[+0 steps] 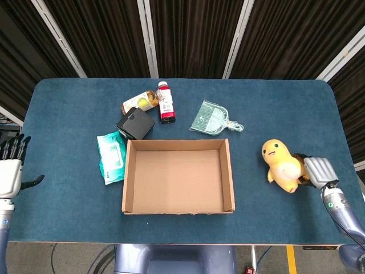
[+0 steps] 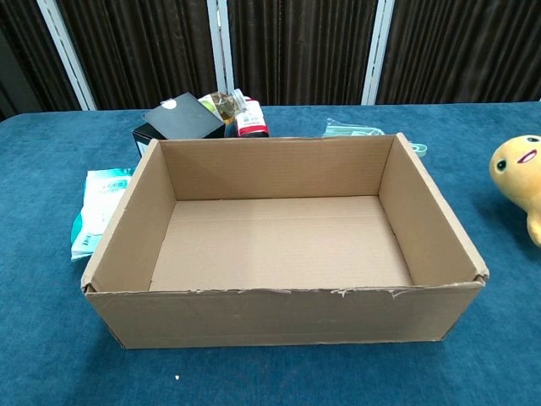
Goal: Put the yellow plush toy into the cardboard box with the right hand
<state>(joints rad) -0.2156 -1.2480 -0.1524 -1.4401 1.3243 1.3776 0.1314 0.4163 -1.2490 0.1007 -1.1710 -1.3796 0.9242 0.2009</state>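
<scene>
The yellow plush toy [image 1: 279, 166] is right of the open cardboard box [image 1: 229, 174], a short gap from its right wall. My right hand [image 1: 317, 172] grips the toy from its right side, dark fingers tucked behind its body. In the chest view the toy [image 2: 517, 175] shows at the right edge, right of the box [image 2: 279, 315], and the hand itself is out of frame. The box holds nothing. Off the table's left edge, my left hand [image 1: 11, 169] hangs with its fingers apart and nothing in it.
Behind the box lie a black case [image 1: 136, 123], a white-capped red bottle [image 1: 165, 103], a yellow-labelled bottle [image 1: 138, 103] and a green dustpan [image 1: 212, 118]. A teal wipes pack [image 1: 111, 157] lies against the box's left wall. The blue table [image 1: 68, 108] ends just right of my right hand.
</scene>
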